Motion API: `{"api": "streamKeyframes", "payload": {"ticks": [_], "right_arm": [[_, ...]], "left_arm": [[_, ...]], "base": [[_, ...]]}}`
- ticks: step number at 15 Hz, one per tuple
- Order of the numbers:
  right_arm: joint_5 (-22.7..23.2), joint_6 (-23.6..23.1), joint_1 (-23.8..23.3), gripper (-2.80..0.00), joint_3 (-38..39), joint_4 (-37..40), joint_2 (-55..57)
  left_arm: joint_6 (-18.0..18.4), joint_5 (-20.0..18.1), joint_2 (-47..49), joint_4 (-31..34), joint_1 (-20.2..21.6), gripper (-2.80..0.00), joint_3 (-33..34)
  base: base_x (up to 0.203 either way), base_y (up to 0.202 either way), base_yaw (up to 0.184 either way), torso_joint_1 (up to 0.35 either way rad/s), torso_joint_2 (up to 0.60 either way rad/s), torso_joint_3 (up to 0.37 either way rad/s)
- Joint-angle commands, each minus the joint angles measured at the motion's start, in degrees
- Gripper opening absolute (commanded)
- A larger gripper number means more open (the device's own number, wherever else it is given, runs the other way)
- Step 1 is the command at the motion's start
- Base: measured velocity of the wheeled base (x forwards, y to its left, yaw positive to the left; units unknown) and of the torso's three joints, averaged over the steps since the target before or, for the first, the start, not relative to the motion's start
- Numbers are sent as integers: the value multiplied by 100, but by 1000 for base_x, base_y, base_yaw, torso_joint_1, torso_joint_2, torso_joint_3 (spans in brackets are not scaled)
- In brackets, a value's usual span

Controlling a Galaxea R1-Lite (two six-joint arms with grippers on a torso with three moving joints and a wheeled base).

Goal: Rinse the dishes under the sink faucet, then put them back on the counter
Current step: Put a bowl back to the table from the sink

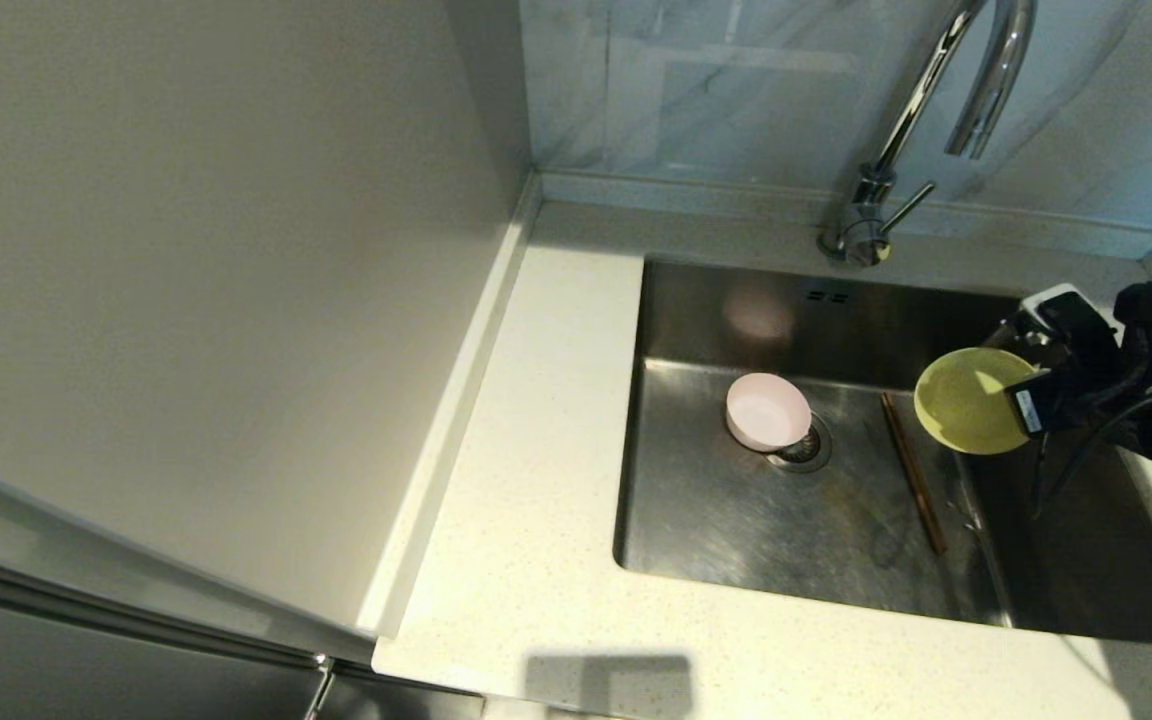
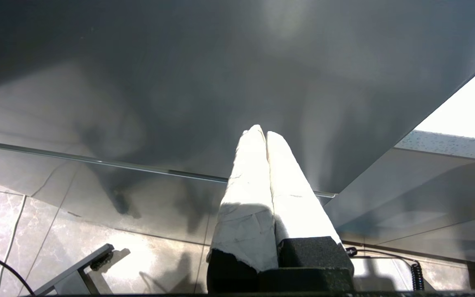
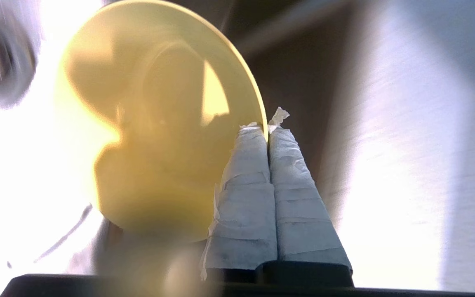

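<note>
My right gripper [image 1: 1026,390] is shut on the rim of the yellow bowl [image 1: 971,400], holding it tilted in the air over the right part of the sink [image 1: 716,500]. The wrist view shows the taped fingers [image 3: 258,181] pinching the yellow bowl [image 3: 151,123] at its edge. Beside the drain strainer [image 1: 804,447] on the sink floor sits the pink bowl [image 1: 766,410], upright. The brown chopsticks [image 1: 912,470] rest on the basin floor to its right. The chrome faucet [image 1: 926,90] rises behind the sink. My left gripper [image 2: 264,134] is shut and empty, parked low beside a cabinet.
The speckled counter [image 1: 536,450] runs left of and in front of the sink, with a low raised back edge [image 1: 696,190]. A tall grey panel [image 1: 206,280] borders the counter on the left. The faucet's lever handle [image 1: 908,207] points right.
</note>
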Motion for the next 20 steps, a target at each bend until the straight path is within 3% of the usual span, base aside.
{"api": "streamKeyframes", "payload": {"ticks": [1,10,15,20], "right_arm": [[11,149,7,-280,86,-424,-483],[89,261,-3,-280,497,-3377,-1031],[19,859,-39,-280,683,-5110,-1143],[23,1108,-195,-280,1301,-5585,-1233]], "left_arm": [[-3,3,-18,-2,0,-280,0],[-3,3,-18,-2,0,-280,0],[-3,3,-18,-2,0,-280,0],[-3,3,-18,-2,0,-280,0]], "base": [[0,0,0,0,0,0],[0,0,0,0,0,0],[0,0,0,0,0,0],[0,0,0,0,0,0]]}}
